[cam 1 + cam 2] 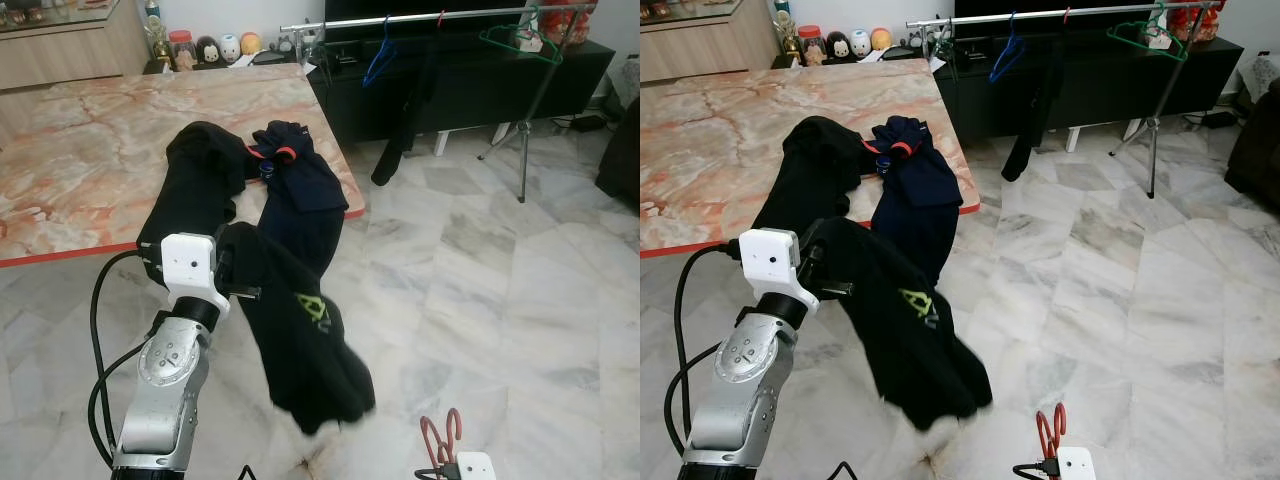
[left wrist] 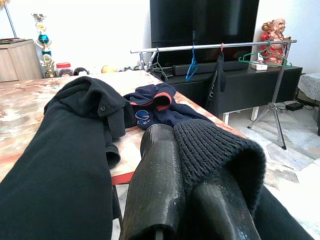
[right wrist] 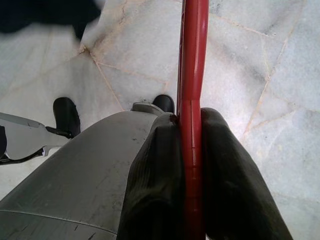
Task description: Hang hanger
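Your red hanger [image 3: 194, 75] sits clamped between the closed jaws of the right gripper [image 3: 192, 165], held low over the marble floor [image 1: 520, 300], its hook poking up at the bottom of the head view. The left gripper [image 2: 192, 175] has its jaws shut on the knitted cuff of a black garment [image 1: 300, 330], which trails from the marble-topped desk [image 1: 90, 150] down toward the floor. A navy jacket [image 1: 295, 170] lies bunched at the desk's edge beside it. Well beyond, a metal clothes rail [image 1: 420, 17] on a tripod stands before the dark TV cabinet [image 1: 470, 85], already carrying a blue hanger [image 1: 380, 60] and a green hanger [image 1: 520, 42]. To do this step well, you likely need to lift the garment's neck opening clear of the desk, feed the hanger's shoulders in one at a time, and keep the hook upright and free before you carry it to the rail.
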### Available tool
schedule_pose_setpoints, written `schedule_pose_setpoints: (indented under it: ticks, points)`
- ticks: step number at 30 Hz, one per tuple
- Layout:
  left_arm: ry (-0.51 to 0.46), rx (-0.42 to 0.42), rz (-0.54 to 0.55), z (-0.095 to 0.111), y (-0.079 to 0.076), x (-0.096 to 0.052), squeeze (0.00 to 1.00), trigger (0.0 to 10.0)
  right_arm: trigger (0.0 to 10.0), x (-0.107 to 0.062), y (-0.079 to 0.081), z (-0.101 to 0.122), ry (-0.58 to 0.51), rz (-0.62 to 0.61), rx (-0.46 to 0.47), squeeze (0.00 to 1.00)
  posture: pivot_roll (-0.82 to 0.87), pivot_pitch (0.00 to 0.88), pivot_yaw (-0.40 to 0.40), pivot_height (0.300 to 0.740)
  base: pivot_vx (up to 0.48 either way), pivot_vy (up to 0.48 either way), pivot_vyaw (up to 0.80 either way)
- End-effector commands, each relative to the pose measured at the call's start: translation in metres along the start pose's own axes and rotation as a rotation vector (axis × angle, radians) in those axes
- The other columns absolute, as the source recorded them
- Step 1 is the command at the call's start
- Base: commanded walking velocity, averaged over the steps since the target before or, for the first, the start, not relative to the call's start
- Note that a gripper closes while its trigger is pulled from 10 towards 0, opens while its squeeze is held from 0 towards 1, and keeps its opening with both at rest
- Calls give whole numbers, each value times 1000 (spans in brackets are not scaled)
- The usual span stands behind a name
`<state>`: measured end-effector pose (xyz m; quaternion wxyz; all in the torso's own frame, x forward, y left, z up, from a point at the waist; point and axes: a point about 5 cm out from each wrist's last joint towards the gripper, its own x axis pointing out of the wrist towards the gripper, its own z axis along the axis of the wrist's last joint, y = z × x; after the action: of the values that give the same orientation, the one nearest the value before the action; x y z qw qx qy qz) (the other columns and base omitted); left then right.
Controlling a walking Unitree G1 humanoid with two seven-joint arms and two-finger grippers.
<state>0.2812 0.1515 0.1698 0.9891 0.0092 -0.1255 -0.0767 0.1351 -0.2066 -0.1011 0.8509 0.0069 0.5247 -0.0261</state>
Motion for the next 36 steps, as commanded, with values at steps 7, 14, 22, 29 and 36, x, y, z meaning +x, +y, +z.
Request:
schedule_pose_setpoints:
  ticks: [7, 14, 22, 29, 36]
  points:
    - [-35, -4, -23, 14, -1, 4, 0, 10000, 10000, -1, -1, -3, 18, 12, -63, 0, -32, 0, 36, 740, 262, 0, 412]
    - [-34, -5, -25, 17, -1, 3, 0, 10000, 10000, -1, 0, -5, 18, 9, -32, 0, -33, 0, 44, 740, 275, 0, 229]
    - [-61, -1, -54, 26, -4, 11, 0, 10000, 10000, -1, 2, -7, 14, 16, -23, 0, -44, 0, 58, 740, 275, 0, 0]
    - [-190, 30, -102, 63, -8, 41, 0, 10000, 10000, -1, 3, -6, 16, 20, -38, 0, -36, 0, 56, 740, 301, 0, 0]
    - [-355, 101, -235, 111, -29, 78, 0, 10000, 10000, 0, 3, -3, 14, 18, -44, 0, -22, 0, 47, 740, 298, 0, 0]
